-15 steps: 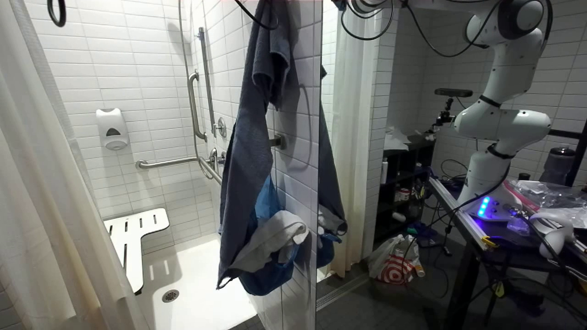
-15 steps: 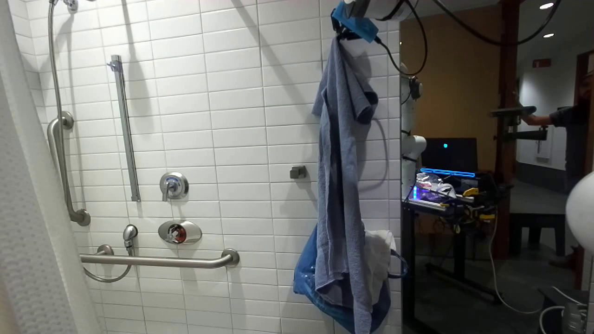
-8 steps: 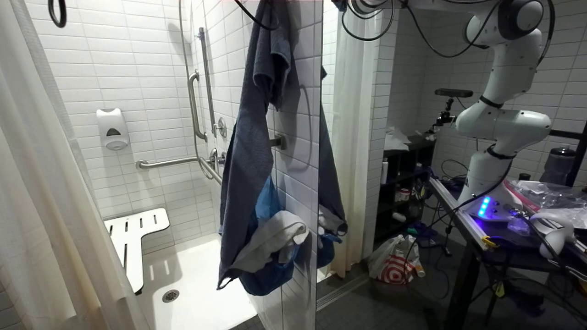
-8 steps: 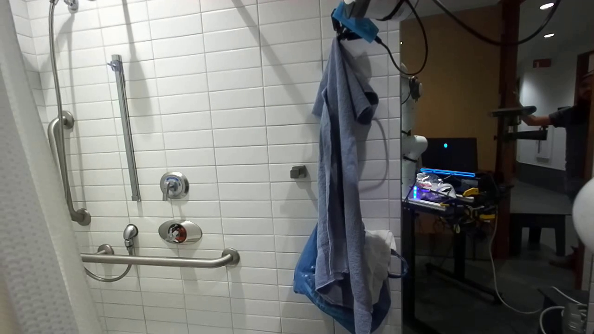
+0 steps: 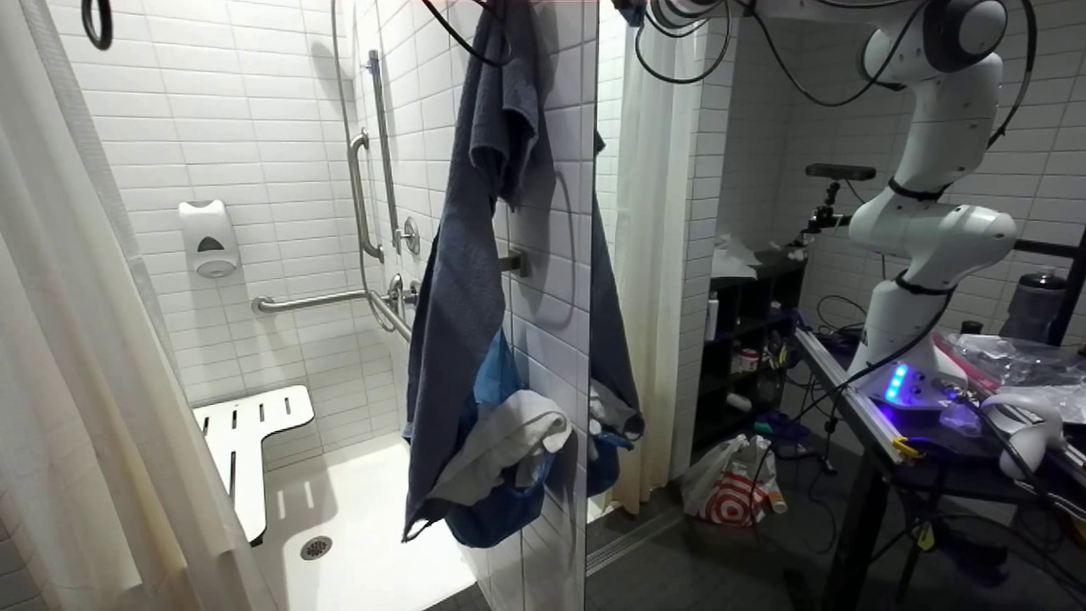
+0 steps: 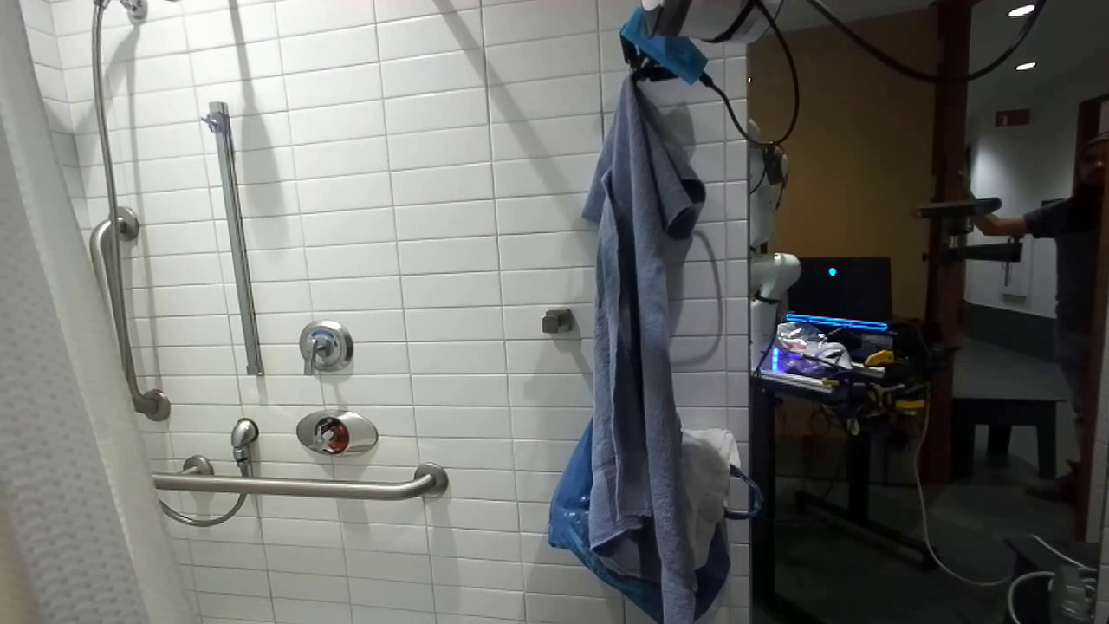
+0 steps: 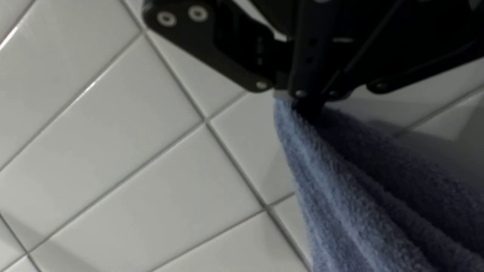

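A long blue-grey towel hangs down along a white tiled wall, gathered at its top. My gripper is shut on that gathered top, and the towel spreads in folds below the black fingers. In an exterior view the gripper is high beside the wall, under its blue housing; elsewhere it lies above the picture's edge, with the towel in sight below. Behind the towel's lower part hangs a blue bag with a white cloth at its opening. What holds the bag up is hidden.
A square metal wall hook juts out left of the towel. Grab bars, a shower valve and a folding seat line the stall. A curtain hangs at left. A mirror beside the tiles reflects the towel and arm.
My gripper and the towel's top have barely moved, only a touch lower in an exterior view. The towel remains gripped. A white round shape at that view's right edge has gone.
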### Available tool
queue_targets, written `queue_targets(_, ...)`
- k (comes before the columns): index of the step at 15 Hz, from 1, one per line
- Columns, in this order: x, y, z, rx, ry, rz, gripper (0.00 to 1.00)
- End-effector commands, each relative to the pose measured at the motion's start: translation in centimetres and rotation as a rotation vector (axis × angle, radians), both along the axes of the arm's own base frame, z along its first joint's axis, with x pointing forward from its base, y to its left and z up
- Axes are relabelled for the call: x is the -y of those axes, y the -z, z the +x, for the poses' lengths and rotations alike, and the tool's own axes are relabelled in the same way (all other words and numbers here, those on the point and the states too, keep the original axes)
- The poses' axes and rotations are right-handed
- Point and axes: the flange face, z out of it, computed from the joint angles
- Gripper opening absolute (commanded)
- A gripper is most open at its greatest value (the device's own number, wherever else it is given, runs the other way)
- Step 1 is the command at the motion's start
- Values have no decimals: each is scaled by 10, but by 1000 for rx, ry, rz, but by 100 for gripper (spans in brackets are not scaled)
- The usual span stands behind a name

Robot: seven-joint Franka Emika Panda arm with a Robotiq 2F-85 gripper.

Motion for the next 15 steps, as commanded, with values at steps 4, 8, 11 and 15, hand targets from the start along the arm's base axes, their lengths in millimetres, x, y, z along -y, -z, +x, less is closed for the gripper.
queue_targets(4, 28, 20, -12, -32, 73, 31, 0)
queue_targets(8, 36, 24, -22, -45, 99, 44, 0)
queue_targets(11, 44, 31, -26, -52, 119, 57, 0)
queue_targets(15, 58, 36, -34, -63, 150, 99, 0)
